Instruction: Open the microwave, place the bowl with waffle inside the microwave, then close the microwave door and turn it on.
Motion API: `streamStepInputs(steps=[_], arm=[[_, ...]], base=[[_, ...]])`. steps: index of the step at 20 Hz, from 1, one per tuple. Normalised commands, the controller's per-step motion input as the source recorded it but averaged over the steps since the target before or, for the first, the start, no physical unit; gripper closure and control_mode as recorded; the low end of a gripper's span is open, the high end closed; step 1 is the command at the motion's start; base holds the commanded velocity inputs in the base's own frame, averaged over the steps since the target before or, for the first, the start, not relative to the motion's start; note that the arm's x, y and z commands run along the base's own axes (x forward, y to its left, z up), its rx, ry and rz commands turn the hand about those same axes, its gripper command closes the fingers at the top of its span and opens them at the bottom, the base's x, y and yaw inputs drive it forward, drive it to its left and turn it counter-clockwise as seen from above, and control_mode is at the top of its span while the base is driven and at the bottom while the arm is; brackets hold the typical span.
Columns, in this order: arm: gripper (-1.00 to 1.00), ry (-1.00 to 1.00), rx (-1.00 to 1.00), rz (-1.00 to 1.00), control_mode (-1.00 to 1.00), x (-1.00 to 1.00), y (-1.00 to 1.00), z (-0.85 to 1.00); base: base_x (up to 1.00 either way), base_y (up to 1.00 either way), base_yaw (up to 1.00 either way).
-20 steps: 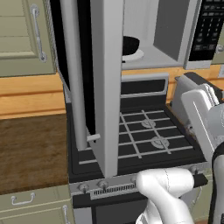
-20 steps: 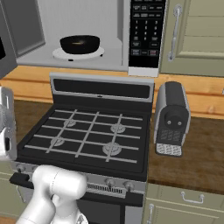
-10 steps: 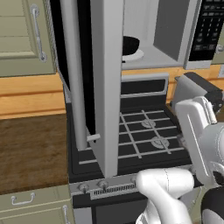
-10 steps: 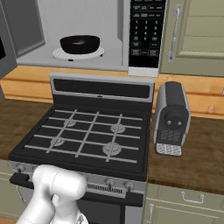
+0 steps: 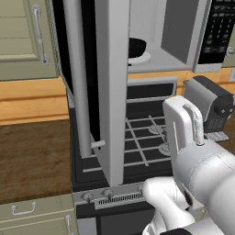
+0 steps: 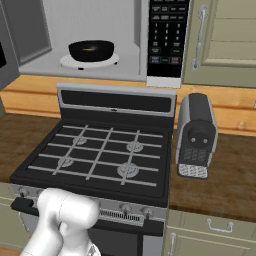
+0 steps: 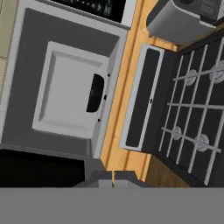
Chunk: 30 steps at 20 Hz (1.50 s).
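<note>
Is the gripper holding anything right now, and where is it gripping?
Cannot tell for the gripper. The bowl is not held; it sits inside the open microwave.

One microwave [image 6: 95, 37], one bowl [image 6: 91, 50], one stove [image 6: 100, 155], one coffee machine [image 6: 196, 136].

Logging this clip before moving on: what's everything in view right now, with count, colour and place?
microwave: one, silver-grey, above the stove, open
door: one, silver frame with black glass, swung wide open over the stove's left side
bowl: one, black, on the white turntable inside the microwave
waffle: a small orange bit inside the bowl
keypad: one, black, right side of the microwave
stove: one, black, below the microwave
coffee machine: one, grey and black, on the wooden counter right of the stove
cabinets: beige, beside the microwave and under the counter
arm: one, white, in front of the stove
</note>
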Motion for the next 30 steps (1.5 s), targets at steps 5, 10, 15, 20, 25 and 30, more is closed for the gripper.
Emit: streamStepInputs(steps=[5,10,15,20,25,30], arm=[[1.0,-0.33,0.0,-0.04,-1.0,-0.52,0.36,0.07],[1.0,-0.07,0.0,-0.1,-1.0,-0.6,0.27,-0.18],[1.0,-0.13,0.0,-0.11,-1.0,-0.51,0.3,-0.15],[1.0,-0.07,0.0,-0.17,-1.0,0.23,0.61,-0.11],[1.0,-0.01,0.0,-0.16,-1.0,0.58,0.68,-0.28],[1.0,0.0,-0.06,-0.12,-1.0,0.49,0.82,-0.59]], base=[[0.0,0.0,0.0],[0.0,0.0,0.0],[0.0,0.0,0.0],[0.0,0.0,0.0],[0.0,0.0,0.0],[0.0,0.0,0.0]])
